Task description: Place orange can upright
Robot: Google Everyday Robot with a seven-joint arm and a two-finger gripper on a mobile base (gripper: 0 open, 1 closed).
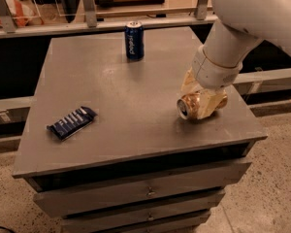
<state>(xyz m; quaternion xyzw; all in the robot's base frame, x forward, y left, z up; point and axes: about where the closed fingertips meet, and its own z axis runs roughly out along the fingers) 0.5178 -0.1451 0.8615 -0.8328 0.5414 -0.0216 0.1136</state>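
Note:
The orange can [191, 105] lies on its side near the right front edge of the grey tabletop [126, 91], with its silver top facing front-left. My gripper [201, 96] comes down over it from the upper right on the white arm. One tan finger is behind the can and the other is across its front, pressed against its body. The can rests on the tabletop.
A dark blue can [134, 40] stands upright at the back middle of the table. A dark blue snack packet [72, 122] lies flat at the front left. The table's right edge is just beyond the orange can. Drawers sit below the top, and a railing runs behind.

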